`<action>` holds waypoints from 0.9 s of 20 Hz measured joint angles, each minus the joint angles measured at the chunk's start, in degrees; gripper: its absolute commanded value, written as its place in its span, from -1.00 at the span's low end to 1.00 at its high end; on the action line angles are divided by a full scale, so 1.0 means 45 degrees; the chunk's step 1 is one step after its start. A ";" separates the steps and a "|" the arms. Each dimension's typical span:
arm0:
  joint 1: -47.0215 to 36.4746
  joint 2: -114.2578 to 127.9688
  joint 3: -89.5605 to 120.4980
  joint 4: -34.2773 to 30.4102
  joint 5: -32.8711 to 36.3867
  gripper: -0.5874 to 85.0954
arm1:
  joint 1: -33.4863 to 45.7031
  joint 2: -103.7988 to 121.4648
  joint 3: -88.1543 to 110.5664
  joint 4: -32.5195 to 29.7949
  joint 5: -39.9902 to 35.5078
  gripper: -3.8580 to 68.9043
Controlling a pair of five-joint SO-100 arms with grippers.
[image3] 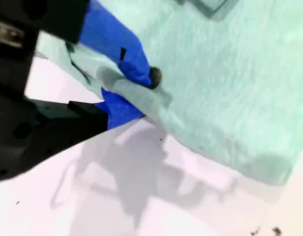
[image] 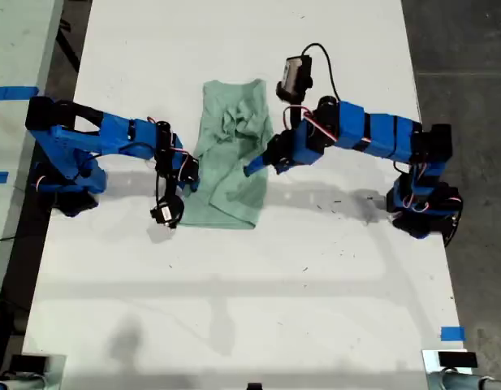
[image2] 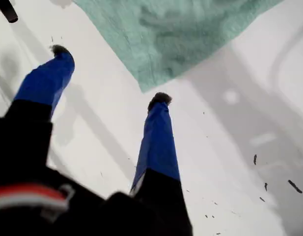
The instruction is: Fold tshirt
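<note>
**One edge pinched, one gripper waiting**

My second gripper (image3: 134, 91) is pinching the tshirt's (image3: 230, 83) edge, likely to lift it for a fold. My first gripper (image2: 109, 73) hangs spread above the worktop (image2: 230, 162), beside a cloth corner. The tshirt (image: 234, 154) lies partly folded between both arms.

Quick count: one pale mint-green cloth t-shirt (image: 232, 166) on one white table (image: 234, 309). Two blue-and-black robot arms, so two grippers, my first gripper (image2: 109, 73) and my second gripper (image3: 134, 93). Three bits of blue tape in the exterior view.
</note>
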 measured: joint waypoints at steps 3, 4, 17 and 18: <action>0.0000 -0.0098 0.0000 -0.0020 -0.0137 -0.99 | 0.0000 0.0020 0.0039 0.0000 0.0000 -0.10; 0.0000 -0.0117 0.0000 -0.0020 -0.0176 -0.99 | 0.0000 0.0020 0.0117 0.0000 0.0000 -0.10; 0.0020 0.0918 -0.3418 0.4375 -0.0254 -0.99 | 0.0000 0.0059 0.0391 0.0000 0.0000 -0.10; 0.0098 0.0918 -0.3965 0.4590 -0.0098 -0.99 | 0.0000 0.0059 0.0410 0.0000 0.0000 -0.10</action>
